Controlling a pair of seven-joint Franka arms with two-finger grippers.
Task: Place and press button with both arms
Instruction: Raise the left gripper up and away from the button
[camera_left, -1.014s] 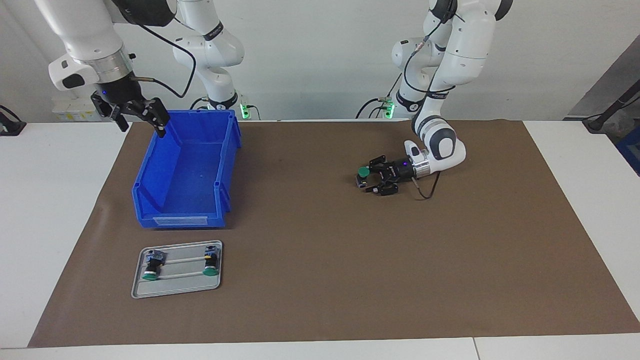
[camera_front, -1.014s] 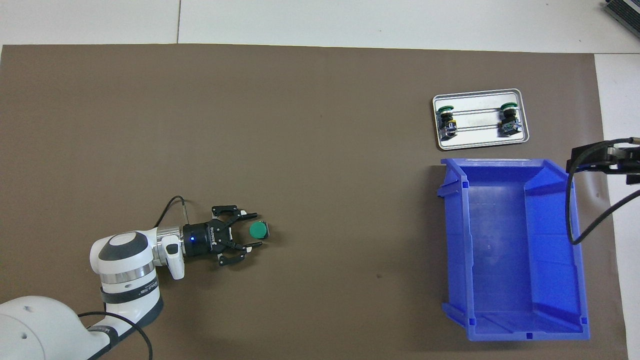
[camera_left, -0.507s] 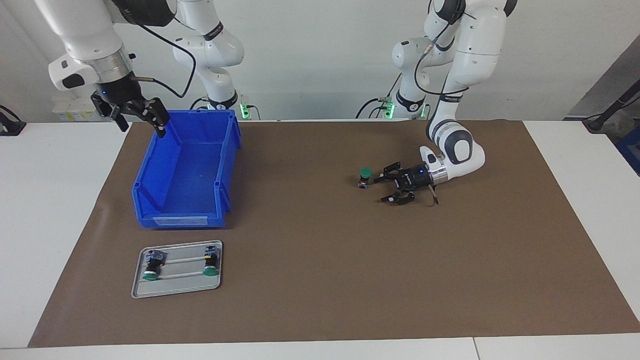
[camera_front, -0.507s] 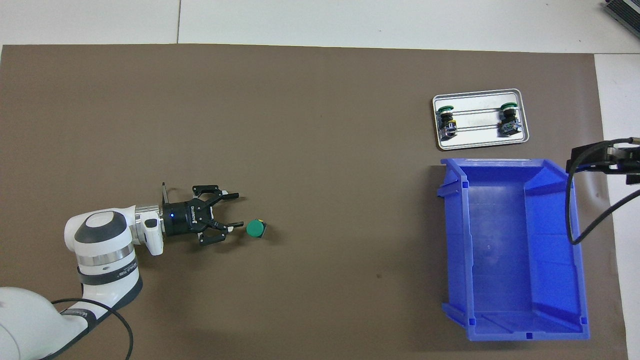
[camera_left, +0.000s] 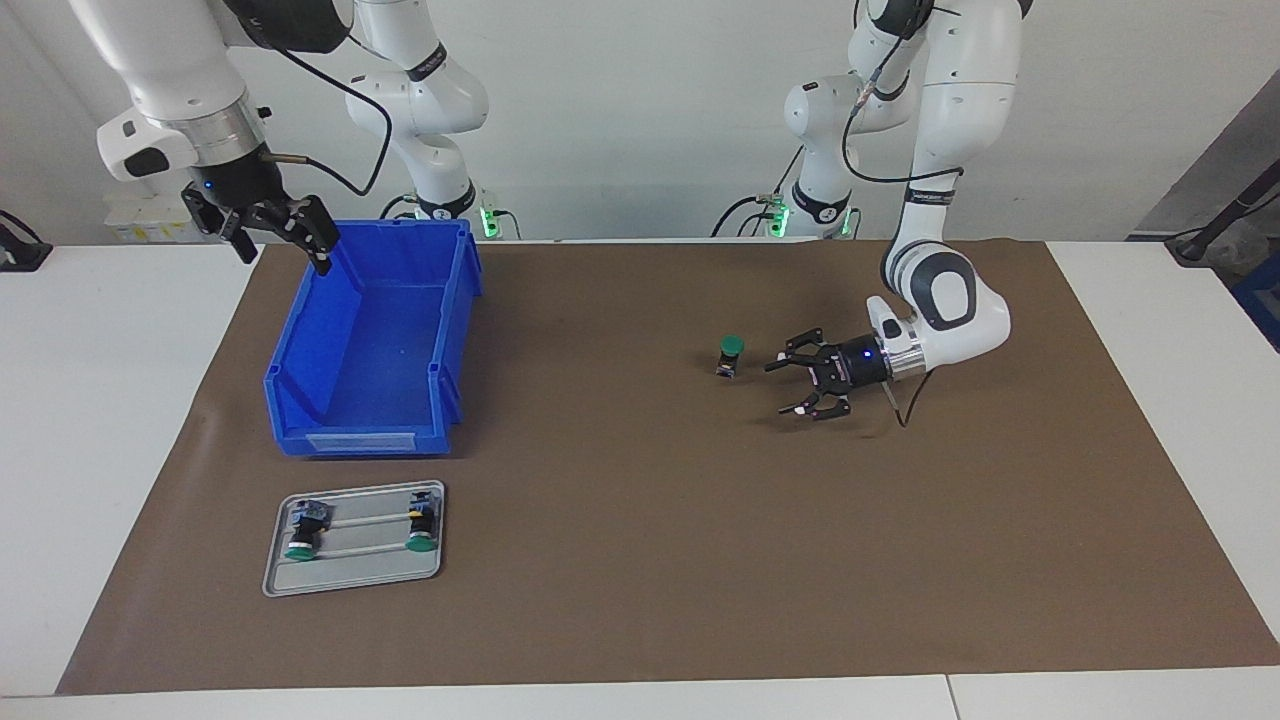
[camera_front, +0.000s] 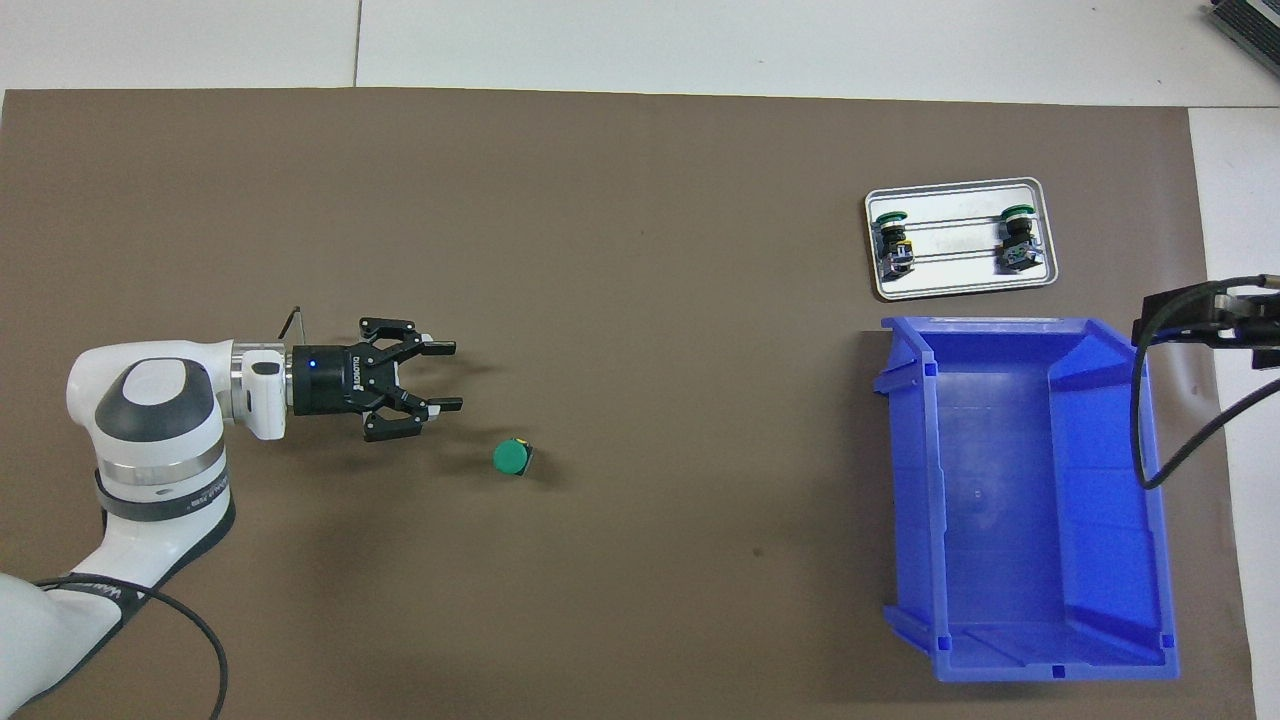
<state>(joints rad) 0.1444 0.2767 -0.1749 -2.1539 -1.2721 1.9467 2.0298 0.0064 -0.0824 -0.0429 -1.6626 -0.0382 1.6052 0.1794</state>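
The button stands upright on the brown mat, green cap up, and nothing touches it. It shows as a green disc in the overhead view. My left gripper lies level and low over the mat, a short gap from the button toward the left arm's end. It is open and empty. My right gripper waits raised over the tray-side end of the blue bin, open and empty.
A grey metal tray lies on the mat beside the bin, farther from the robots. Two more green-capped buttons lie on it. The deep blue bin stands at the right arm's end.
The left gripper, whose open fingers stood around the button a second ago, has drawn back from it toward the left arm's end. The button stays standing. The right arm has not moved.
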